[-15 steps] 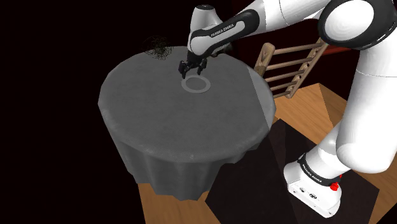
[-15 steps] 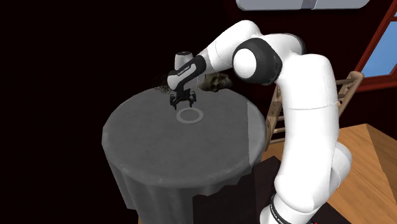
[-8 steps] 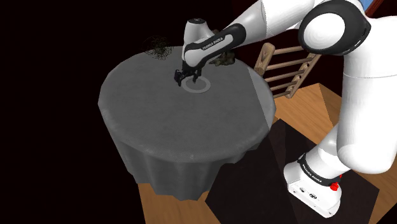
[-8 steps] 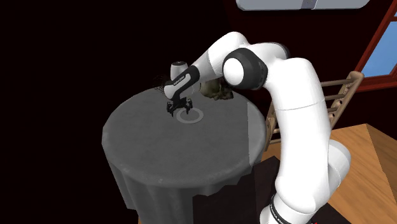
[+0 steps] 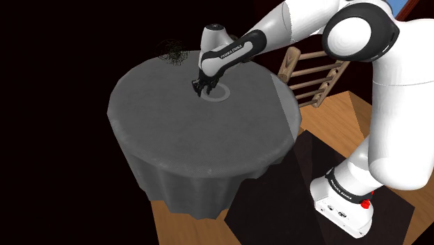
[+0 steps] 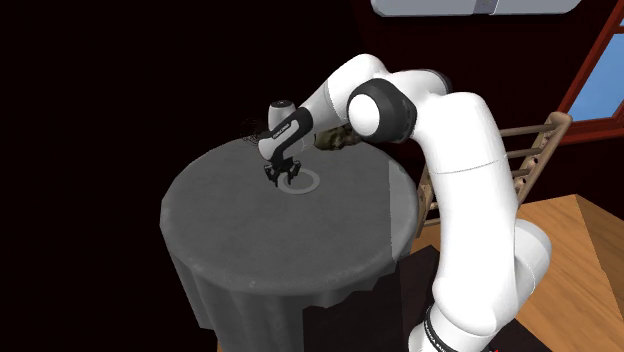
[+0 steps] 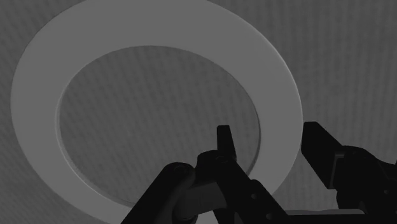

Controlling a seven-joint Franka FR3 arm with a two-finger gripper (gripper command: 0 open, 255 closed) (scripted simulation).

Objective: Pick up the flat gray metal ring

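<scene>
Hidden parts: the black two-finger gripper [image 5: 202, 89] is covering the side of the flat grey ring [image 5: 225, 93] towards the shoulder view's left; in the wrist view the black fingers [image 7: 224, 145] are cutting off part of the ring [image 7: 159, 63].
Hard to make out: a dark wiry tangle [image 5: 172, 53] is sitting at the far edge of the round table under a grey cloth [image 5: 195, 143], and its nature is not showing. In the second exterior view a brownish lumpy thing [image 6: 338, 140] is peeking out from behind the white forearm [image 6: 320, 103].
Writing: white lettering is running along the dark wrist section [image 5: 228, 50], but it is not coming out readably.
Ring: it is lying flat on the tabletop, towards the far side [image 6: 306, 182].
Gripper: it is standing open [image 7: 273, 151], one finger reaching down inside the ring's hole and the other outside the band, both apart from it and gripping nothing [image 6: 282, 178].
Surroundings: a wooden ladder-back chair [image 5: 314, 75] is standing just beyond the table, and a black area is surrounding the table on the other sides.
</scene>
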